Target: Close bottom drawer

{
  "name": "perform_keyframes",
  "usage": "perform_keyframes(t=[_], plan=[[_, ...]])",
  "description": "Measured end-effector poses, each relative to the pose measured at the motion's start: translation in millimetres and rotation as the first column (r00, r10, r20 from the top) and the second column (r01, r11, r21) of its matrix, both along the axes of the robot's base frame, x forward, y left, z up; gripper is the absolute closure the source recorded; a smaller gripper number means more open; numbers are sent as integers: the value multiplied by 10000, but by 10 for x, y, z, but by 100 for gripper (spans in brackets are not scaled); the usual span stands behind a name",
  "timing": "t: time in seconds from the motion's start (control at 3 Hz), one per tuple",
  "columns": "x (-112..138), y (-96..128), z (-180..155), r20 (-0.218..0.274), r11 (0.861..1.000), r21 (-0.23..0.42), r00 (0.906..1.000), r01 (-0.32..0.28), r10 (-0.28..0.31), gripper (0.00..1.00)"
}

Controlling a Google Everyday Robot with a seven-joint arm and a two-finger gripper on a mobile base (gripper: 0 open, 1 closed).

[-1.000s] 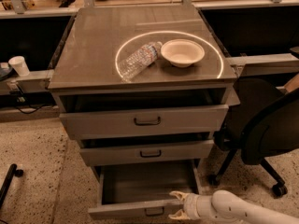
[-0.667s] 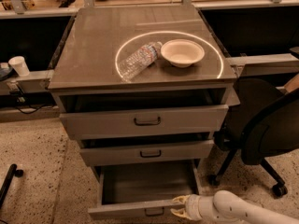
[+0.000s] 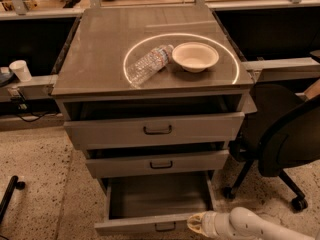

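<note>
The bottom drawer (image 3: 145, 225) is the lowest of the grey cabinet's three and stands pulled far out, its inside bare. Its slim front panel runs along the frame's bottom edge, with a small dark pull handle (image 3: 164, 227). My gripper (image 3: 192, 223), at the end of a white arm coming in from the lower right, sits at the right end of that front panel, just right of the handle and touching or almost touching the panel's top edge.
The middle drawer (image 3: 161, 164) and the top drawer (image 3: 157, 130) stand slightly out. A plastic bottle (image 3: 147, 63) and a white bowl (image 3: 195, 56) lie on the cabinet top. A black office chair (image 3: 285, 139) stands close on the right. A paper cup (image 3: 20, 70) sits at the left.
The white arm and gripper have shifted slightly at the right end of the drawer front. The drawer looks as far out as before.
</note>
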State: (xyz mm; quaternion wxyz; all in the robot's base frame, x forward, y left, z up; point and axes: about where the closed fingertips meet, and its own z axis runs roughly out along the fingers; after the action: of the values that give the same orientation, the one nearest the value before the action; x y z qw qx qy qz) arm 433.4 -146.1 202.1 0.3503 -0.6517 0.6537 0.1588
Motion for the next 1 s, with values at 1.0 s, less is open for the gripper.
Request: perform_keyframes(t=[1.0], plan=[[123, -34, -495, 235, 9997, 112, 9995, 215, -218, 100]])
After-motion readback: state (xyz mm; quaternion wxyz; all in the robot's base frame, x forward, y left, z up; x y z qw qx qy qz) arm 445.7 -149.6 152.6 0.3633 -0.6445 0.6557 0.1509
